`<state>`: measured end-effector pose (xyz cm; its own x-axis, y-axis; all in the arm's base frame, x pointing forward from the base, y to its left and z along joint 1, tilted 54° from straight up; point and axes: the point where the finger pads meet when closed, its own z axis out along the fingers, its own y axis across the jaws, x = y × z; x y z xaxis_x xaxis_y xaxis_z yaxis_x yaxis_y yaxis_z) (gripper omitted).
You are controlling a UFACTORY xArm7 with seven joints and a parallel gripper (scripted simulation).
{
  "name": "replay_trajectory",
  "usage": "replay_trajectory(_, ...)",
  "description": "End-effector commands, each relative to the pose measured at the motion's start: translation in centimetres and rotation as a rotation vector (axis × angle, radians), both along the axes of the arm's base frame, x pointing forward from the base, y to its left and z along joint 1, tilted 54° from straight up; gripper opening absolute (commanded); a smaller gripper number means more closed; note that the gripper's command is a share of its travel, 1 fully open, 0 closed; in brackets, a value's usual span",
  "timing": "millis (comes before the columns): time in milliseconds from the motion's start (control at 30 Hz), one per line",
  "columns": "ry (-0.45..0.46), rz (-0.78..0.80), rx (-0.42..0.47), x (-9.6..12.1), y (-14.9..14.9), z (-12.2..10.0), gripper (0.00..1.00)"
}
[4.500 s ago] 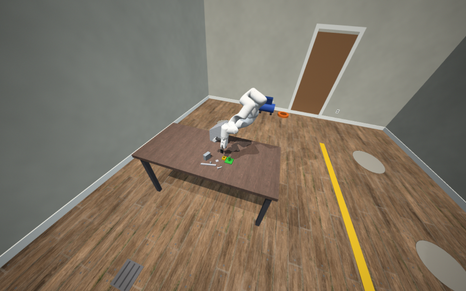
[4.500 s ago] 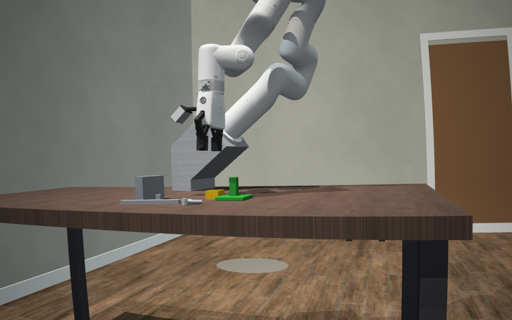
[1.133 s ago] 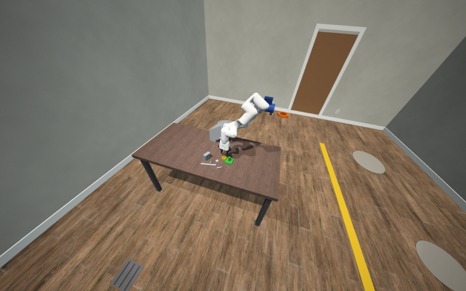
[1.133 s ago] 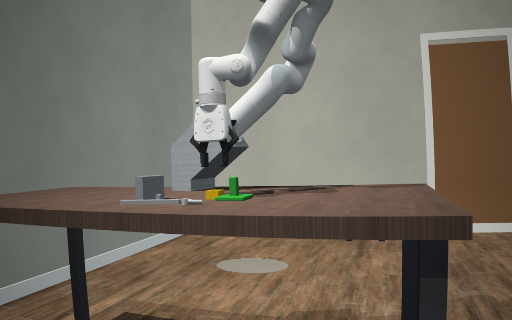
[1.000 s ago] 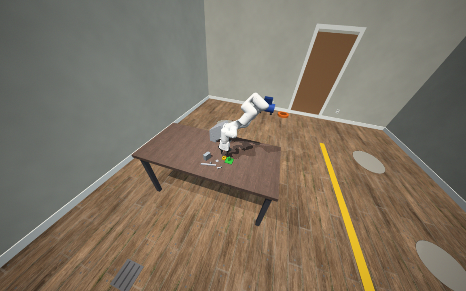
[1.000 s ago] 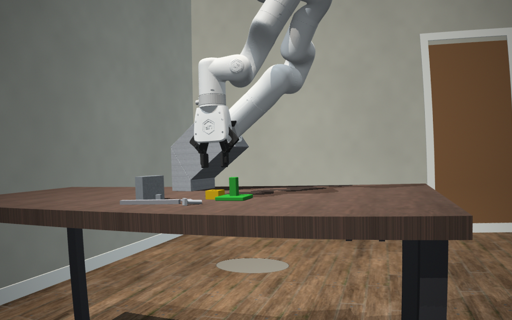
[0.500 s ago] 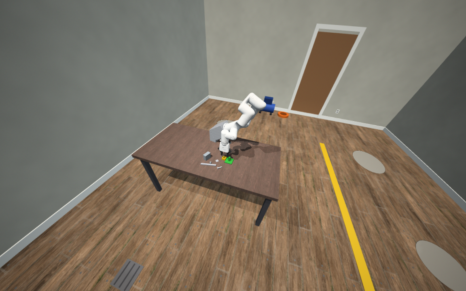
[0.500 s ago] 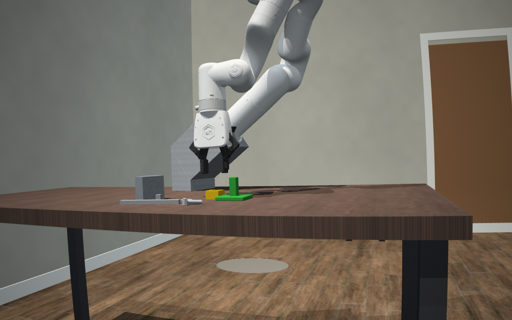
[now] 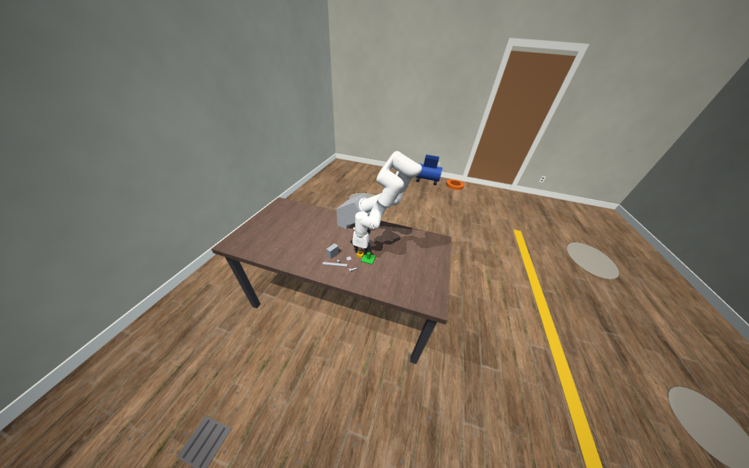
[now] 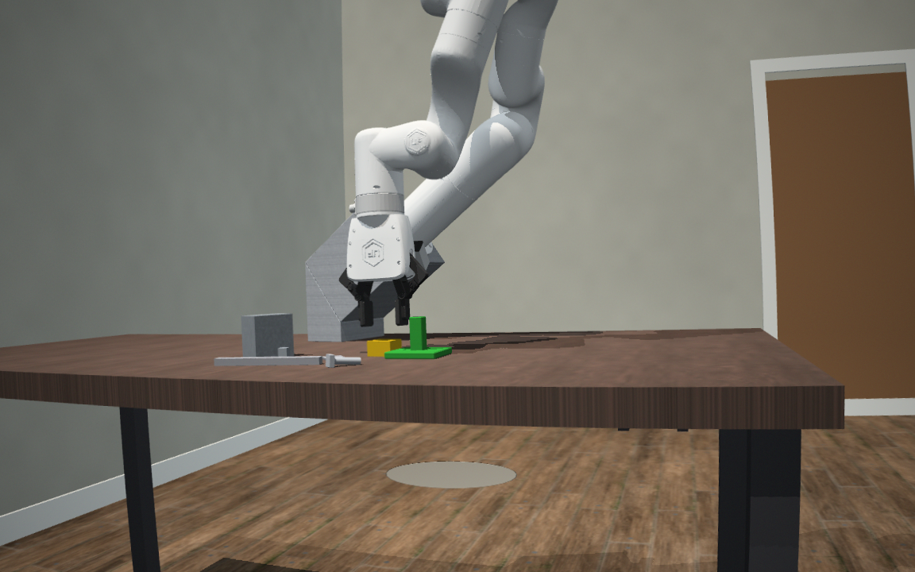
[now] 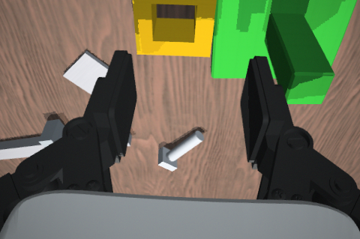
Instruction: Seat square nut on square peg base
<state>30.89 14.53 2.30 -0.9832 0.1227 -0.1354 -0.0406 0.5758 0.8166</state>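
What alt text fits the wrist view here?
Open, empty claw hovers over the wooden table; beyond its fingertips a yellow square nut lies flat against the green peg base. A small grey bolt lies below.
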Motion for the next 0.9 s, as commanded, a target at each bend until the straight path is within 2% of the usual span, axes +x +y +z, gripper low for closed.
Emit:
replay_trajectory(0,0.006,-0.002,-0.003,0.1,0.8,-0.9,0.60)
replay_trajectory(500,0.035,0.009,-0.014,-0.7,2.0,-2.4,0.60)
replay_trajectory(867,0.041,0.012,-0.016,-0.9,2.2,-2.6,0.60)
